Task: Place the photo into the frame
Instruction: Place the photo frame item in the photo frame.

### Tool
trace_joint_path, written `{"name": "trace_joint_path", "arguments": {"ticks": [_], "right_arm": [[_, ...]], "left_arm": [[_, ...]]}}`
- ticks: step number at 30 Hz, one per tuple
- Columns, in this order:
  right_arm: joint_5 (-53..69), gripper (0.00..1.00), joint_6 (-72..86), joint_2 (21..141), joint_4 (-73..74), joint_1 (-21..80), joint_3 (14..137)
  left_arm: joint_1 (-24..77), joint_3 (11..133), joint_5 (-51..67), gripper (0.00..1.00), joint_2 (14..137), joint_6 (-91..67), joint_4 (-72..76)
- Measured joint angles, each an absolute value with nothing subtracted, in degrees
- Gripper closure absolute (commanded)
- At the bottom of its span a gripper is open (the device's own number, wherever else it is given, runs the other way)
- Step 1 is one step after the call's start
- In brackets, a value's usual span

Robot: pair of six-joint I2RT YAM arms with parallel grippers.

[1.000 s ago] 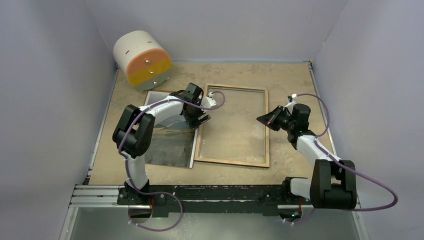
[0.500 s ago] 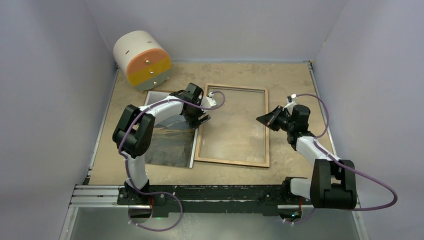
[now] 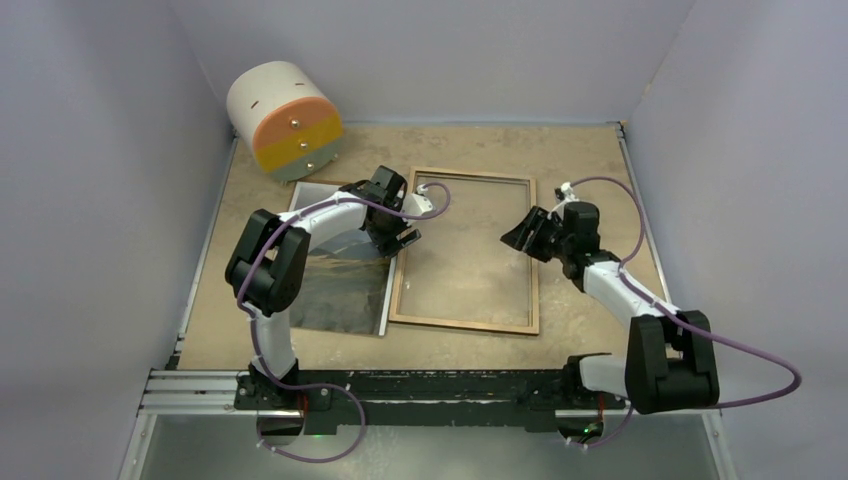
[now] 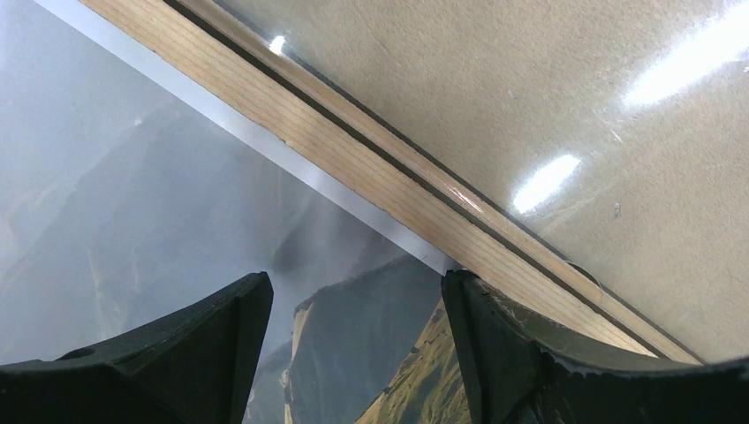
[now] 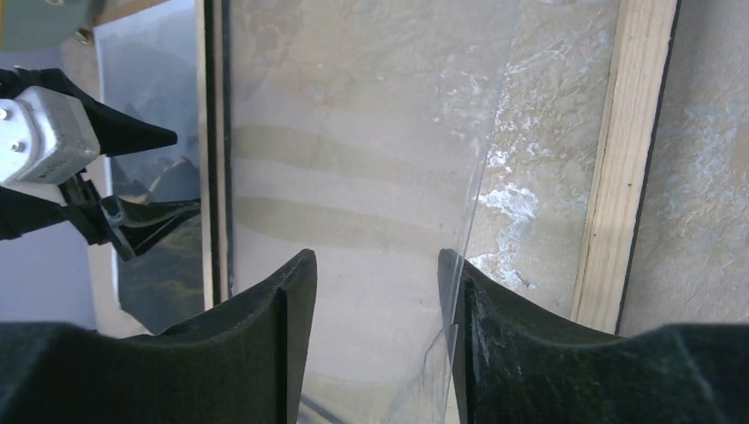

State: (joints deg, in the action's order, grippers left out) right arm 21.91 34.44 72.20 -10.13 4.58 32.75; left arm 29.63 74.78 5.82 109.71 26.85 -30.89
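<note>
Top external: seen from above, arm bases at 6 o'clock.
Table (image 3: 585, 160): tan, mottled, matte surface.
Frame (image 3: 462, 324): large flat rectangle with a light-wood rim around clear glass, lying mid-table with its long sides running 12 to 6.
Photo (image 3: 340, 290): thin glossy dark print, flat at the frame's 9 o'clock, its right edge just beside the frame's left rim.
Drum (image 3: 285, 120): white cylinder on its side with an orange-and-yellow face, at the table's 11 o'clock.
Left gripper (image 3: 405, 238): black fingers over the seam between photo and frame.
Right gripper (image 3: 515, 238): over the frame's 3 o'clock rim, pointing toward 9.

Left wrist: close, looking down.
Left gripper (image 4: 353, 291): fingers spread wide with nothing between them (contact with the print cannot be judged).
Photo (image 4: 132, 221): hazy grey mountains, white border.
Frame (image 4: 353, 168): straight-grained wood strip with a dark inner line.
Glass pane (image 4: 530, 106): smooth, with bright glare spots.

Right wrist: looking toward 9 o'clock.
Right gripper (image 5: 375, 265): fingers parted, the glass pane's raised edge between them.
Frame (image 5: 618, 177): pale wood rim, black outer edge.
Photo (image 5: 146, 79): shiny, beyond the far rim.
Left gripper (image 5: 146, 177): pointed black tips apart.
</note>
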Motion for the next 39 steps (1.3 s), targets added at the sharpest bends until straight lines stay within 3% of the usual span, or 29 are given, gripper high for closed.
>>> {"name": "trace_joint_path", "arguments": {"ticks": [4,15,39], "right_arm": [[18.2,0.3,32.3,73.5,-6.6,7.2,35.8],[7.0,0.23,28.4,76.3,4.1,9.0,41.3],[2.2,0.21,27.0,76.4,6.7,9.0,43.1]], "left_arm": [[29.6,74.8,5.8,0.25,109.7,26.9,-30.9],[29.6,74.8,5.8,0.25,109.7,27.2,-30.9],[29.6,74.9,5.9,0.25,109.7,27.2,-30.9]]}}
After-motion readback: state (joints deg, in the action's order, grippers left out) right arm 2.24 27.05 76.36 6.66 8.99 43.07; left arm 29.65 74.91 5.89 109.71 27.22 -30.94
